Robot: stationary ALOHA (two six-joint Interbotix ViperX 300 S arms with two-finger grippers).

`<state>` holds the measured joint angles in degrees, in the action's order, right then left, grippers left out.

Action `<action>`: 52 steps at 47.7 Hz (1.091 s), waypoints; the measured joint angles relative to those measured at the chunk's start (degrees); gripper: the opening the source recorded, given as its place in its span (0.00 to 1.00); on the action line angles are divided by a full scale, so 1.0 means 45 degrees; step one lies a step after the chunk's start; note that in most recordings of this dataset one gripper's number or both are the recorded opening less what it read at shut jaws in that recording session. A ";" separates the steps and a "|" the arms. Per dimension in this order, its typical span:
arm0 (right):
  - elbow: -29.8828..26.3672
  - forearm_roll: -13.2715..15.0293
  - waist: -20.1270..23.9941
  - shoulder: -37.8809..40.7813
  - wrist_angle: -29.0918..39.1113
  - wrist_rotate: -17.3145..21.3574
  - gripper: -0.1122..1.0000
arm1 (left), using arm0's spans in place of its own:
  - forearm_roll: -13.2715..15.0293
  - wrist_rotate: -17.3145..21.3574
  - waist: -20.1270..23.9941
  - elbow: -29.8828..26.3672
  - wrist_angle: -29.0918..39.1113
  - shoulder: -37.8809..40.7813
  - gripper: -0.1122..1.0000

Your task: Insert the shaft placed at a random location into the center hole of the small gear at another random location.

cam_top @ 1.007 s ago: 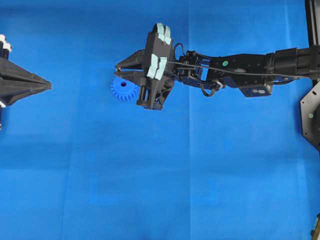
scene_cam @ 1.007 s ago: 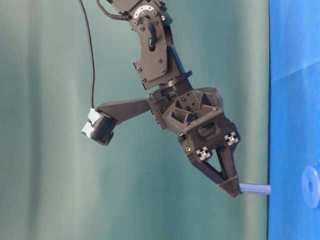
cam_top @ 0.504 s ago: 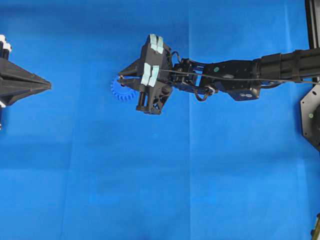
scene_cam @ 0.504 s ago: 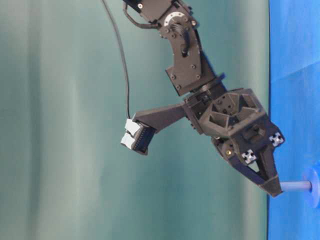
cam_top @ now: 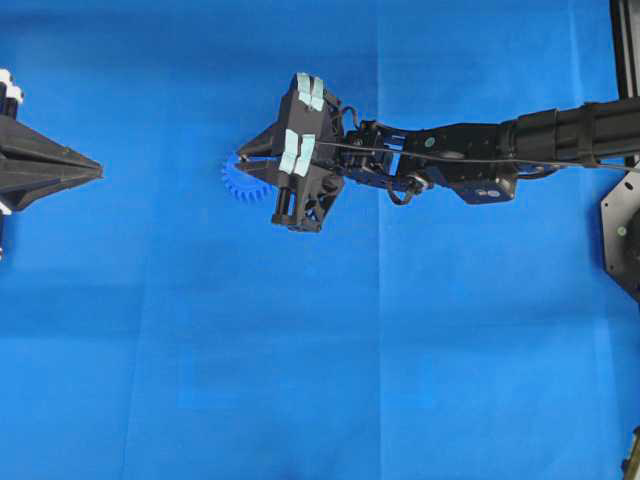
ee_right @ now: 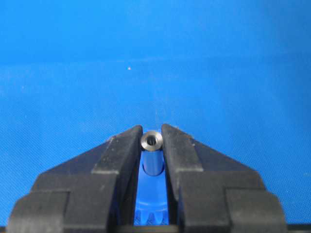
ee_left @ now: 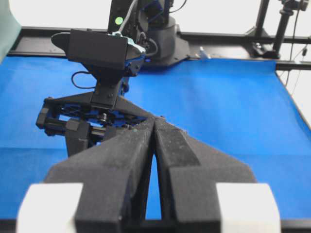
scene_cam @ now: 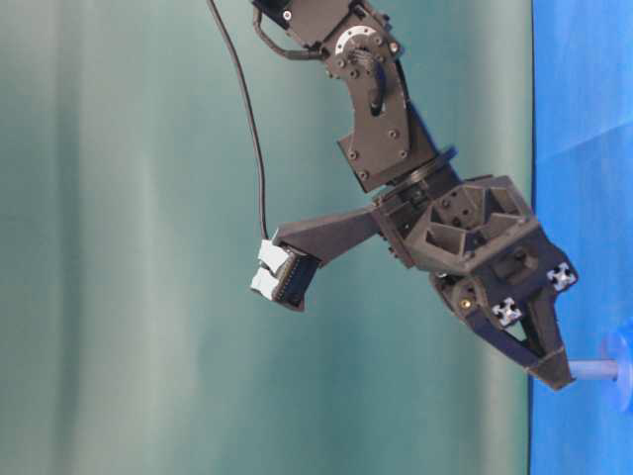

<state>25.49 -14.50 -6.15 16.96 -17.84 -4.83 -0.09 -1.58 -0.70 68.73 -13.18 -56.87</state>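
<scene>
The right hand (ee_right: 151, 141) is pinched shut on the shaft (ee_right: 151, 141), a small shiny grey pin. Its tip seems to sit in the small gear (cam_top: 243, 181), a bright blue toothed wheel. The left hand (ee_left: 154, 127) is shut and holds nothing.

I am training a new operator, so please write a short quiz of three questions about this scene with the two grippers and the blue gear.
1. True or false: the left gripper holds the short silvery metal shaft.
2. Where is the bright blue plastic toothed gear? A) directly under the right gripper; B) beside the left gripper; C) at the bottom edge of the overhead view.
3. Are the left gripper's fingers apart or together?
Key: 1 false, the right gripper clamps it; 2 A; 3 together.
</scene>
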 measured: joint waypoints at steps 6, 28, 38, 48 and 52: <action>0.0000 0.0000 0.0000 -0.0020 0.0000 0.0000 0.13 | 0.0000 0.0000 0.0000 0.0000 0.0020 0.0000 0.10; 0.0000 0.0020 0.0020 -0.0234 0.0000 -0.0078 0.13 | 0.0000 0.0000 0.0000 -0.0020 0.0020 0.0000 0.10; 0.0000 0.0078 0.0020 -0.0820 0.0000 -0.0078 0.13 | 0.0000 0.0000 0.0000 0.0000 0.0020 0.0000 0.10; 0.0000 0.0098 0.0020 -0.0820 0.0000 -0.0078 0.13 | 0.0000 0.0000 0.0000 -0.0020 0.0039 0.0000 0.10; 0.0000 0.0078 0.0020 -0.0820 0.0000 -0.0078 0.13 | 0.0000 0.0000 0.0000 0.0000 0.0039 0.0000 0.10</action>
<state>25.49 -14.15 -6.06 13.27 -17.84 -5.19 -0.09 -1.58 -0.70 68.73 -13.01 -56.87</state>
